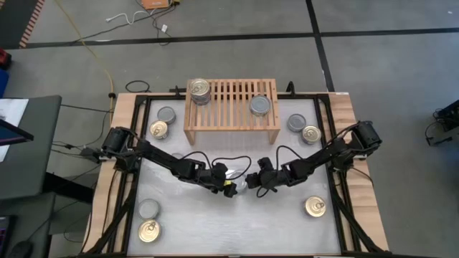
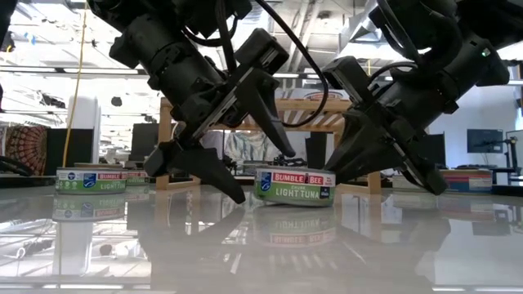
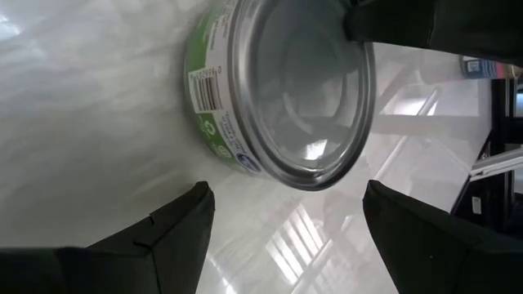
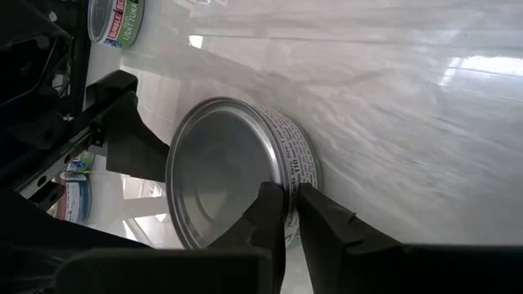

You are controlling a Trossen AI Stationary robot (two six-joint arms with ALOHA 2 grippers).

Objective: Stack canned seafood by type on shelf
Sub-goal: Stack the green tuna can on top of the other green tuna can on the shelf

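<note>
Mid-counter (image 1: 287, 222), my right fingers (image 4: 292, 214) pinch the rim of a silver-topped tuna can (image 2: 294, 185), likely to steady it, while my left fingers (image 3: 282, 224) stand released just beside it, ready to grasp. The shelf (image 1: 231, 129) waits behind.

floor (image 1: 373, 72): grey, black lines | yellow cable (image 1: 97, 50) | ceiling lights (image 2: 73, 69)
</note>
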